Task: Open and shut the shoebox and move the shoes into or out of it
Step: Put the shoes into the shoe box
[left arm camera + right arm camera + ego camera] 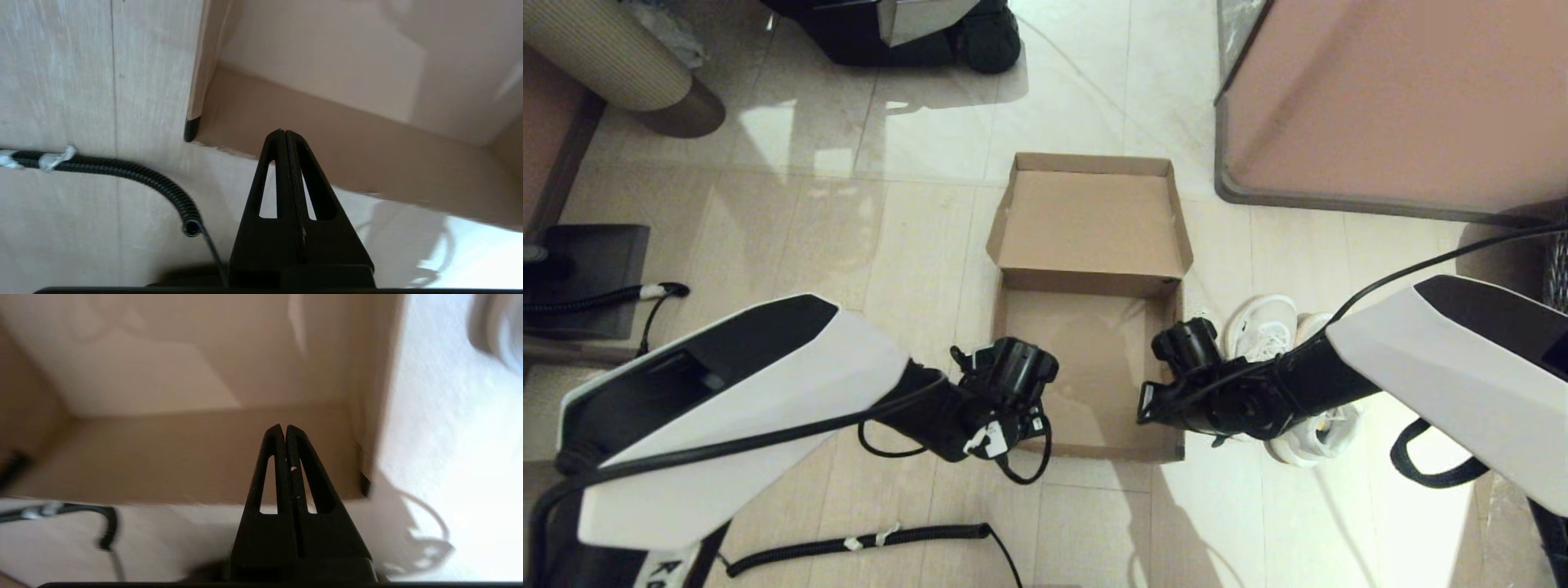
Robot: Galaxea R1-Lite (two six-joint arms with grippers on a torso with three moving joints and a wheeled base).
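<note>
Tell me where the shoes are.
In the head view, the shoes sit on the floor beside the open shoebox's right wall, partly hidden under the right arm.

Shoebox (1094, 229): plain brown cardboard, matt, uncoated inside; black tape on a near corner (191, 128). Floor (915, 139): pale tiles, smooth and glossy, mirroring light; shoes (1262, 327): white with a mesh-like cloth upper, matt. Left hand (285, 132) and right hand (284, 427): black matt plastic fingers pressed together, faintly textured; arm shells (768, 392) smooth white plastic with black panels; ribbed black plastic cable conduit (143, 175) on the floor
</note>
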